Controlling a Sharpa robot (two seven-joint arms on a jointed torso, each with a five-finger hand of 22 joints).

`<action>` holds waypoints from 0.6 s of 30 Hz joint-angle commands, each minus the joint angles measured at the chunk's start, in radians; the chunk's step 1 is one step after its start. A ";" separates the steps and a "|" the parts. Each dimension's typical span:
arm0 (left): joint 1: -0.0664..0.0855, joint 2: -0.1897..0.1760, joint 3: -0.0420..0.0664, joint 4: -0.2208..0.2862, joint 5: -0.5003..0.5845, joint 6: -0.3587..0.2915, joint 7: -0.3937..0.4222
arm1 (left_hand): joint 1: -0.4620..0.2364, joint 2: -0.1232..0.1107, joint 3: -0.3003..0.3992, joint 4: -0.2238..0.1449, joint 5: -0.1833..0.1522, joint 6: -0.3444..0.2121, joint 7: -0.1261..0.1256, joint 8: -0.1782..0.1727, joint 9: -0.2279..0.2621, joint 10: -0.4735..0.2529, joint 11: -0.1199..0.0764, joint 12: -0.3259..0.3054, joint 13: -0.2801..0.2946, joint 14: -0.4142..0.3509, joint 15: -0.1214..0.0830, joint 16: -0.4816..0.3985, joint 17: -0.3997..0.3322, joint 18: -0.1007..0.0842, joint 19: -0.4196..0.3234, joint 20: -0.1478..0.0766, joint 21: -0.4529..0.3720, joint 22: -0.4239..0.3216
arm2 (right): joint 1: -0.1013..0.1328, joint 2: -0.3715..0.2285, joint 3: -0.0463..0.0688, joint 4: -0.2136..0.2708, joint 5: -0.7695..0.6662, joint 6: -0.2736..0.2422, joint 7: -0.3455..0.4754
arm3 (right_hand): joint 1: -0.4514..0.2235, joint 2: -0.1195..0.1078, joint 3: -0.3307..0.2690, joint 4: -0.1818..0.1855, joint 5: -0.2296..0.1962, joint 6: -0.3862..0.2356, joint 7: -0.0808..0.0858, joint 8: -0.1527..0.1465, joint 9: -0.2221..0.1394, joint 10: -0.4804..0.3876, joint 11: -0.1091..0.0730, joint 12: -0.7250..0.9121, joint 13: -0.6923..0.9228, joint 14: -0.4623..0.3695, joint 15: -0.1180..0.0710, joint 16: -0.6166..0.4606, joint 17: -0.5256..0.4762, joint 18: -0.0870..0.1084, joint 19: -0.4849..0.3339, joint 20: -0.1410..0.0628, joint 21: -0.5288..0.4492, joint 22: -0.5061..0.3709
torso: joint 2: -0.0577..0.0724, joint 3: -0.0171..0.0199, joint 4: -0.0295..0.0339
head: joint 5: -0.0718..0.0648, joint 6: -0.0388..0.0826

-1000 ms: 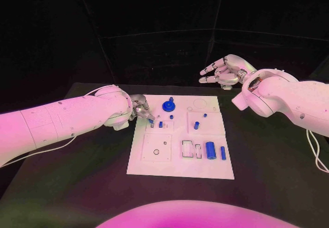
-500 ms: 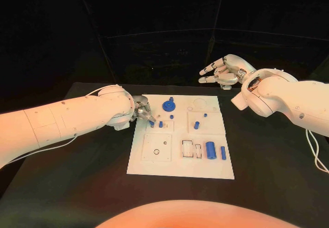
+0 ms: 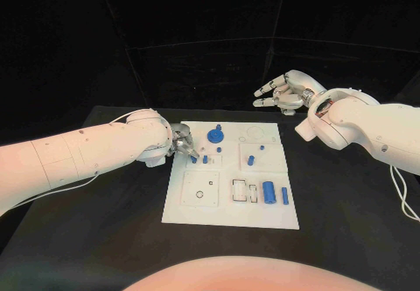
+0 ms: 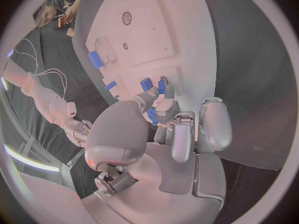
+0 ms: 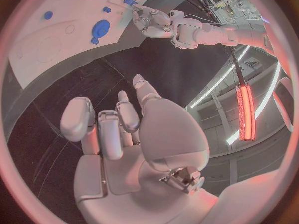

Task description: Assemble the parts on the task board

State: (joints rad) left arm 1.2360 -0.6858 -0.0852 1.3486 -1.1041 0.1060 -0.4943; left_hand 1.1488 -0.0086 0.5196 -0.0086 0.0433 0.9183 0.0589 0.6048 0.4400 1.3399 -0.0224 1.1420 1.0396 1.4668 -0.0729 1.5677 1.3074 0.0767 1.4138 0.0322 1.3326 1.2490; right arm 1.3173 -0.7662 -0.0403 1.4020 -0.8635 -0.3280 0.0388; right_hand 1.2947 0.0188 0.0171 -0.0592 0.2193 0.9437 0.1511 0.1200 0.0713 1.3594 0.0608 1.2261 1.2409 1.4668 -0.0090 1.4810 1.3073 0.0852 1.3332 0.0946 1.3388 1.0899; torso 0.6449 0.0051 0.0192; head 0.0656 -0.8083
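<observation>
The white task board (image 3: 229, 213) lies in the middle of the table. At its far left corner my left hand (image 3: 182, 142) pinches a small blue peg (image 3: 193, 156) between thumb and a fingertip, just over the board. The left wrist view shows that peg (image 4: 152, 115) at the tips of my left hand (image 4: 181, 134), close above the board (image 4: 168, 30). A blue gear (image 3: 215, 134), short blue pegs (image 3: 250, 160) and a blue cylinder (image 3: 269, 191) sit on the board. My right hand (image 3: 284, 91) hangs high beyond the far right corner, fingers apart, holding nothing.
Black table surrounds the board, with bare room on the left and right. In the right wrist view my right hand (image 5: 115, 129) is well off the board (image 5: 37, 50), which carries the gear (image 5: 99, 29); the left hand (image 5: 156, 22) is at its edge.
The left hand has shifted very slightly over the board with the peg. The right hand has stayed where it was.
</observation>
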 commanded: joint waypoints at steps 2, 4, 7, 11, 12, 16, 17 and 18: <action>-0.001 -0.005 -0.001 0.005 -0.011 0.025 -0.007 | 0.004 0.009 0.064 -0.058 0.005 0.002 -0.007 0.007 0.002 0.003 0.000 -0.005 -0.002 0.104 -0.005 0.003 0.263 0.000 0.001 0.000 -0.003 -0.002 | 0.002 0.000 0.001 0.000 -0.002 0.006 0.009 | 0.001 0.012 -0.006 0.000 0.004 0.005 0.000 0.004 -0.002 -0.007 0.001 -0.004 -0.001 0.057 -0.005 -0.006 0.042 0.013 -0.009 -0.001 -0.004 -0.002 | 0.001 -0.0006 0.0002 | 0.001 0.000; -0.001 -0.006 -0.001 0.007 -0.012 0.026 -0.007 | 0.004 0.009 0.064 -0.058 0.005 0.002 -0.007 0.007 0.002 0.003 0.000 -0.005 -0.002 0.104 -0.005 0.003 0.263 0.000 0.001 0.000 -0.003 -0.002 | 0.002 0.001 0.001 0.000 -0.002 0.006 0.009 | 0.001 0.012 -0.006 0.000 0.004 0.005 0.000 0.004 -0.002 -0.007 0.001 -0.004 -0.001 0.057 -0.005 -0.006 0.042 0.013 -0.009 -0.001 -0.004 -0.002 | 0.001 -0.0010 0.0004 | 0.001 0.000; -0.001 -0.009 -0.001 0.010 -0.013 0.027 -0.007 | 0.002 0.008 0.067 -0.058 0.005 0.002 -0.007 0.008 0.003 0.001 0.000 -0.009 -0.005 0.104 -0.005 0.003 0.263 0.001 0.000 0.000 -0.005 -0.004 | 0.002 0.001 0.001 -0.001 -0.002 0.006 0.009 | 0.001 0.012 -0.006 0.000 0.004 0.005 0.000 0.004 -0.002 -0.007 0.001 -0.004 -0.001 0.057 -0.005 -0.006 0.042 0.013 -0.009 -0.001 -0.004 -0.002 | 0.000 -0.0006 0.0001 | 0.003 -0.002; -0.001 -0.011 -0.001 0.013 -0.014 0.028 -0.008 | 0.002 0.008 0.068 -0.058 0.005 0.003 -0.007 0.009 0.003 0.001 0.000 -0.009 -0.006 0.104 -0.005 0.003 0.263 0.001 0.000 0.000 -0.005 -0.004 | 0.002 0.002 0.001 -0.002 -0.002 0.006 0.009 | 0.001 0.012 -0.006 0.000 0.004 0.005 0.000 0.004 -0.002 -0.007 0.001 -0.004 -0.001 0.057 -0.005 -0.006 0.042 0.013 -0.009 -0.001 -0.004 -0.002 | 0.001 -0.0010 0.0001 | 0.004 -0.002; -0.001 -0.011 -0.001 0.013 -0.014 0.028 -0.008 | 0.002 0.008 0.068 -0.058 0.005 0.003 -0.007 0.009 0.003 0.001 0.000 -0.009 -0.006 0.104 -0.005 0.003 0.263 0.001 0.000 0.000 -0.005 -0.004 | 0.002 0.002 0.001 -0.003 -0.002 0.006 0.009 | 0.001 0.012 -0.006 0.000 0.004 0.005 0.000 0.004 -0.002 -0.007 0.001 -0.004 -0.001 0.057 -0.005 -0.006 0.042 0.013 -0.009 -0.001 -0.004 -0.002 | 0.000 -0.0010 0.0000 | 0.004 -0.003; -0.001 -0.011 -0.001 0.014 -0.014 0.024 -0.008 | 0.000 0.008 0.070 -0.057 0.005 0.003 -0.007 0.010 0.004 0.001 0.000 -0.009 -0.006 0.104 -0.005 0.003 0.263 0.001 0.000 0.000 -0.005 -0.004 | 0.002 0.004 0.001 -0.004 -0.002 0.006 0.010 | 0.001 0.012 -0.006 0.000 0.004 0.005 0.000 0.004 -0.002 -0.007 0.001 -0.004 -0.001 0.057 -0.005 -0.006 0.042 0.013 -0.009 -0.001 -0.004 -0.002 | 0.001 -0.0006 0.0000 | 0.005 -0.003; -0.001 -0.010 -0.001 0.014 -0.014 0.023 -0.008 | 0.000 0.008 0.071 -0.057 0.005 0.003 -0.007 0.011 0.004 0.001 0.000 -0.009 -0.006 0.104 -0.005 0.003 0.263 0.001 0.000 0.000 -0.005 -0.004 | 0.002 0.004 0.001 -0.004 -0.002 0.006 0.010 | 0.001 0.012 -0.006 0.000 0.004 0.005 0.000 0.004 -0.002 -0.007 0.001 -0.004 -0.001 0.057 -0.005 -0.006 0.042 0.013 -0.009 -0.001 -0.004 -0.002 | 0.001 -0.0007 0.0000 | 0.005 -0.003; -0.001 -0.010 -0.001 0.013 -0.014 0.023 -0.008 | 0.000 0.008 0.071 -0.057 0.005 0.003 -0.007 0.011 0.004 0.001 0.000 -0.009 -0.006 0.104 -0.005 0.003 0.263 0.001 0.000 0.000 -0.005 -0.004 | 0.002 0.004 0.001 -0.004 -0.002 0.006 0.010 | 0.001 0.012 -0.006 0.000 0.004 0.005 0.000 0.004 -0.002 -0.007 0.001 -0.004 -0.001 0.057 -0.005 -0.006 0.042 0.013 -0.009 -0.001 -0.004 -0.002 | 0.001 -0.0002 -0.0003 | 0.005 -0.002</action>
State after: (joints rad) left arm 1.2351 -0.6963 -0.0859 1.3596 -1.1110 0.1167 -0.4978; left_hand 1.1490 -0.0083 0.5247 -0.0082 0.0434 0.9205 0.0569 0.6096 0.4442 1.3382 -0.0207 1.1385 1.0351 1.4668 -0.0729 1.5677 1.3074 0.0767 1.4138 0.0322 1.3325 1.2457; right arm 1.3171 -0.7632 -0.0404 1.3975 -0.8635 -0.3264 0.0396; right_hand 1.2947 0.0188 0.0170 -0.0592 0.2190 0.9437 0.1511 0.1200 0.0705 1.3594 0.0608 1.2261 1.2411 1.4668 -0.0090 1.4810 1.3080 0.0851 1.3332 0.0946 1.3388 1.0900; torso 0.6454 0.0041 0.0195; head 0.0706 -0.8113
